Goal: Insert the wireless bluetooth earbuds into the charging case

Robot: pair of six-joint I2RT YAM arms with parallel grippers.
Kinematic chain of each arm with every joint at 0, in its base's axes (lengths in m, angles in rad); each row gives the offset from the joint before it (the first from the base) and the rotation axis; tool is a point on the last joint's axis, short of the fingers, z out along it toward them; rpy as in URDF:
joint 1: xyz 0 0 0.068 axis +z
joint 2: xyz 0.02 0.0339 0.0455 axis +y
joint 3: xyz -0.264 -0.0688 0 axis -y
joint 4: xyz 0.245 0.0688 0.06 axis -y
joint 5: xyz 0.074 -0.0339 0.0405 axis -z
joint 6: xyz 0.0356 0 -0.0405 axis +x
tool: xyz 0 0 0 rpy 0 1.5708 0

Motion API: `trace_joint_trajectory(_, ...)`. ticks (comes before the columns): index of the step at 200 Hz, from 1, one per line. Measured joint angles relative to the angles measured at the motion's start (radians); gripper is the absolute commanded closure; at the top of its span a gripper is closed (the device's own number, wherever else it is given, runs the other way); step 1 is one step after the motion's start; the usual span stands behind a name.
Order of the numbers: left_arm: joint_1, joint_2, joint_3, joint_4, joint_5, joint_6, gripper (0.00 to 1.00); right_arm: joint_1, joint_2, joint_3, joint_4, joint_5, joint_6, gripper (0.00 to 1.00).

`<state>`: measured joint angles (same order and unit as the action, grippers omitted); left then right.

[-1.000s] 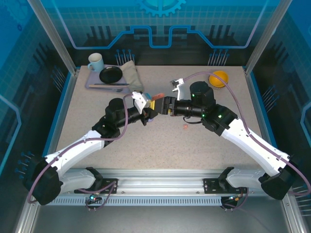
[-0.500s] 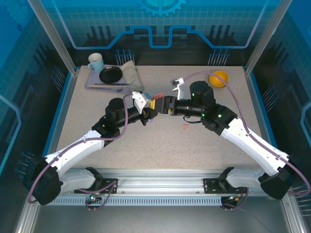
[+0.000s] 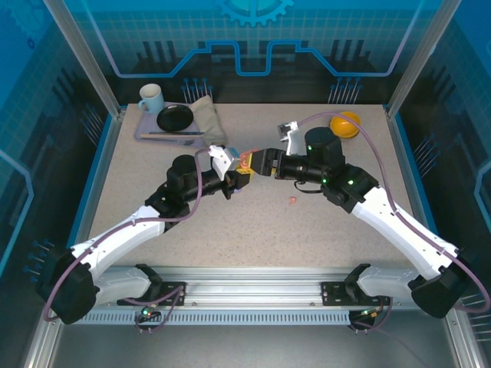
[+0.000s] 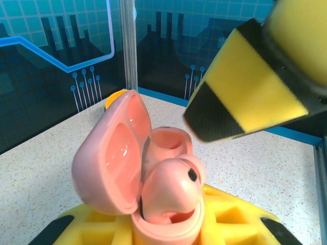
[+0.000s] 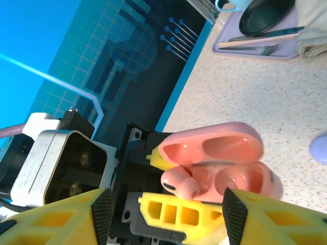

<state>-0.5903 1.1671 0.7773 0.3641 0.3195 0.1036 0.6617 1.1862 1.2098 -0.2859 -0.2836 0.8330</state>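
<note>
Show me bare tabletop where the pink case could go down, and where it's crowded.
Widest bare patch: near-centre table, bordered by the left arm, the right arm and the front rail. Also far centre, between the tray and the yellow bowl. Crowded: mid-table, where the left gripper holds the pink case facing the right gripper, a loose pink earbud beside them.

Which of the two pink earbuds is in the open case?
The earbud with the black dot, resting in the pink case; the other earbud lies loose on the table.
</note>
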Motion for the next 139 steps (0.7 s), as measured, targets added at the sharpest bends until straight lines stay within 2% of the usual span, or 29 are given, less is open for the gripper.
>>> trace_joint_trajectory(25, 0.000, 0.000, 0.000, 0.000, 0.000, 0.000, 1.00, -0.002, -0.042, 0.015, -0.072, 0.049, -0.050, 0.38)
trace_joint_trajectory(51, 0.000, 0.000, 0.001, 0.000, 0.000, 0.000, 1.00, -0.002, -0.050, 0.064, -0.159, 0.108, -0.142, 0.26)
trace_joint_trajectory(80, 0.000, 0.000, 0.008, -0.001, 0.000, 0.000, 1.00, 0.010, -0.028, 0.111, -0.249, 0.164, -0.259, 0.19)
trace_joint_trajectory(139, 0.002, 0.002, 0.037, -0.021, 0.000, 0.000, 1.00, 0.060, 0.060, 0.139, -0.315, 0.222, -0.390, 0.17)
